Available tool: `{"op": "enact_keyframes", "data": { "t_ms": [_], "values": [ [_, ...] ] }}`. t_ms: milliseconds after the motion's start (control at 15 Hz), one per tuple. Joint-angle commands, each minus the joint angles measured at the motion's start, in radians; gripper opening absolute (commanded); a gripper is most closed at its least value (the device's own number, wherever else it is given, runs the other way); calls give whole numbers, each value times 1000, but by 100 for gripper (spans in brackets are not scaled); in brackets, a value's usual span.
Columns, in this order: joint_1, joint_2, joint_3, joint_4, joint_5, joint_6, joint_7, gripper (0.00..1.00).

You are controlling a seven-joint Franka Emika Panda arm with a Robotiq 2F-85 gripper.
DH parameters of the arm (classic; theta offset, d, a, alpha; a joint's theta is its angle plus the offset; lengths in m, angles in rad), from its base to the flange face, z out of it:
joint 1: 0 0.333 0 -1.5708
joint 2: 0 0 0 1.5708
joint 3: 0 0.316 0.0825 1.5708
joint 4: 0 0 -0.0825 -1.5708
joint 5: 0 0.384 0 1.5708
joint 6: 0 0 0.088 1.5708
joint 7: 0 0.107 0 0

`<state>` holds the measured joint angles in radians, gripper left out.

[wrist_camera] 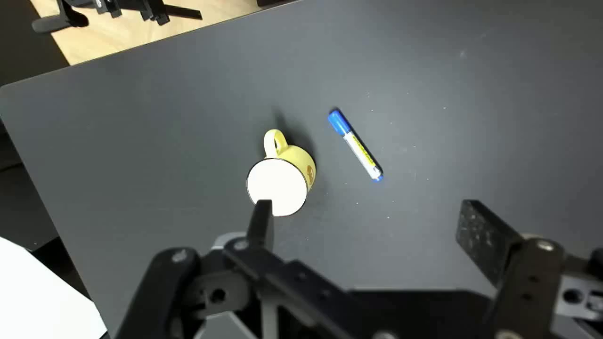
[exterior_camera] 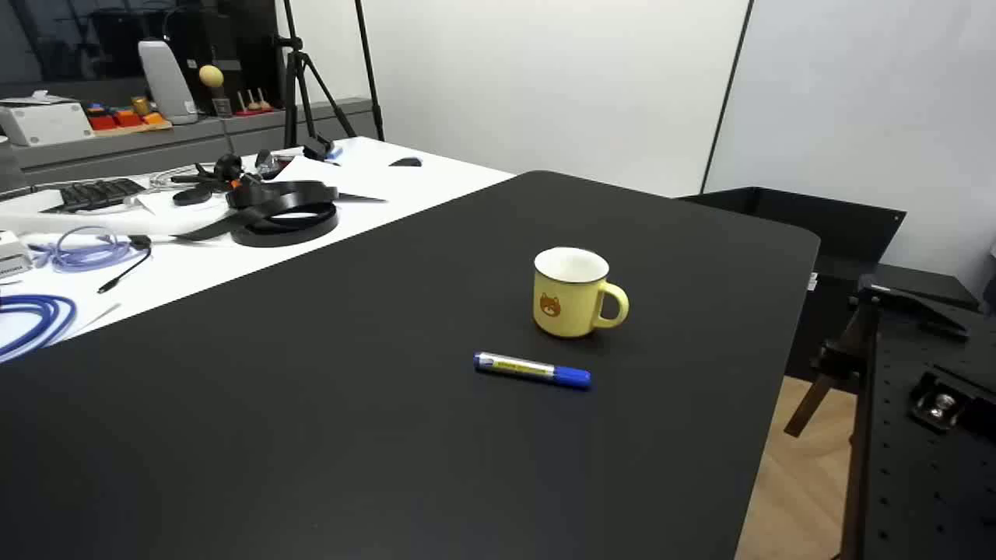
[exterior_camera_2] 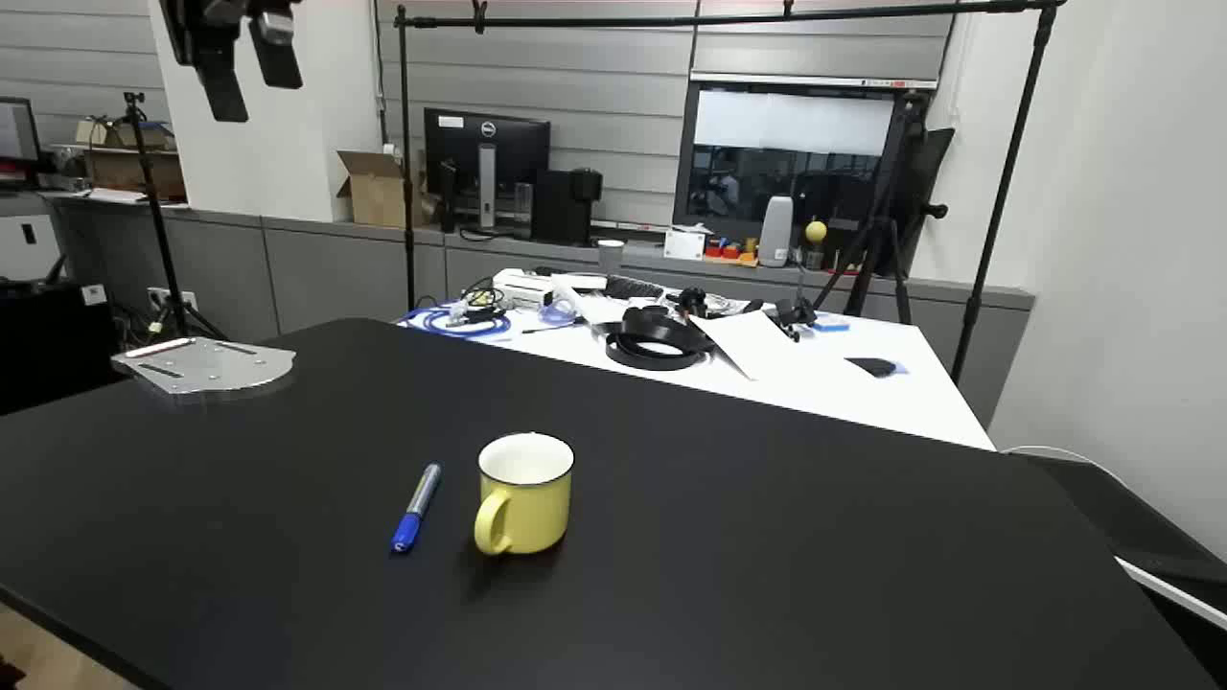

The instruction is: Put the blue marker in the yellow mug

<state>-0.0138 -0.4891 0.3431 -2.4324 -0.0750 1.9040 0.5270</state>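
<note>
The blue marker lies flat on the dark table, with a blue cap and a whitish body with a yellow label. It shows in both exterior views [exterior_camera: 533, 369] [exterior_camera_2: 416, 508] and in the wrist view [wrist_camera: 355, 145]. The yellow mug stands upright beside it, apart from it, in both exterior views [exterior_camera: 566, 303] [exterior_camera_2: 537, 508] and in the wrist view [wrist_camera: 301, 162]. The mug is white inside, with a side handle and a small brown animal mark. My gripper [wrist_camera: 367, 207] is open and empty, high above the table. Its fingers also show at the top left of an exterior view [exterior_camera_2: 257, 94].
The dark table [exterior_camera: 350, 435] carries both things. A silver plate [exterior_camera_2: 216, 369] lies at its far left corner in an exterior view. A white table [exterior_camera: 420, 194] with cables, black straps [exterior_camera: 288, 225] and paper adjoins it. A black perforated bench [exterior_camera: 918, 467] stands beside the table's edge.
</note>
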Motion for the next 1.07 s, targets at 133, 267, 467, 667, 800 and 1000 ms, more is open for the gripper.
{"op": "enact_keyframes", "data": {
  "t_ms": [133,267,467,667,800,1000],
  "values": [
    [30,5,-26,2,-13,0,12,100],
    [30,5,-26,2,-13,0,12,100],
    [30,5,-26,2,-13,0,12,100],
    [29,12,-33,2,-12,12,-2,100],
    [31,45,-49,7,-44,41,-62,100],
    [59,117,-115,10,-41,137,-274,100]
  ]
}}
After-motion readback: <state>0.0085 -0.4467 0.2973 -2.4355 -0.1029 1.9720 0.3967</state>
